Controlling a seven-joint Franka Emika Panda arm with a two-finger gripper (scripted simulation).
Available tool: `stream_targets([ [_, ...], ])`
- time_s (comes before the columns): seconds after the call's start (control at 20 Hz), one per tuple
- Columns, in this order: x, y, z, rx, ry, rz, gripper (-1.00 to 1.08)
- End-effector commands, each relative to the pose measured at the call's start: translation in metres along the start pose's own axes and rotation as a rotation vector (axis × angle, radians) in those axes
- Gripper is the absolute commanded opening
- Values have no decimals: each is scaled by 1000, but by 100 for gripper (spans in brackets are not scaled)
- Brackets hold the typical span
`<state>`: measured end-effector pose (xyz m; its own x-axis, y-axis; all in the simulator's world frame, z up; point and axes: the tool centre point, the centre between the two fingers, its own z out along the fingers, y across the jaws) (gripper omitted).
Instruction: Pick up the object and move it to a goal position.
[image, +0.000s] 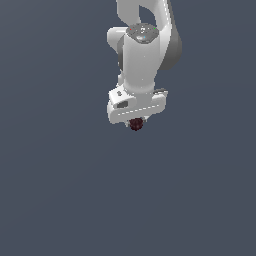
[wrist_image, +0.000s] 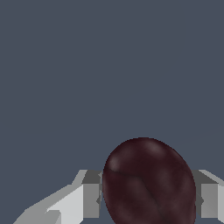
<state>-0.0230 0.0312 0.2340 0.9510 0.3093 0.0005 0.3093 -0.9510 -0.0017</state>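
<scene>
The object, a small dark maroon-brown ball (image: 136, 124), sits just under the white gripper (image: 135, 123) in the exterior view, mostly in plain view below the hand above it. In the wrist view the ball (wrist_image: 148, 181) fills the space between the two grey fingers (wrist_image: 91, 194), which press against its sides. The gripper is shut on the ball. Whether the ball rests on the grey surface or hangs above it cannot be told.
A plain dark grey-blue floor (image: 60, 190) fills both views. The white arm (image: 145, 55) rises toward the top of the exterior view. No goal marker shows.
</scene>
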Motion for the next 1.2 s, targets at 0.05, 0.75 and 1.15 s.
stream_targets([
  [0.05,2,12,-37,0,0,0,-100],
  [0.75,12,56,-169,-1,0,0,-100],
  [1.15,17,71,-210,-1,0,1,-100],
])
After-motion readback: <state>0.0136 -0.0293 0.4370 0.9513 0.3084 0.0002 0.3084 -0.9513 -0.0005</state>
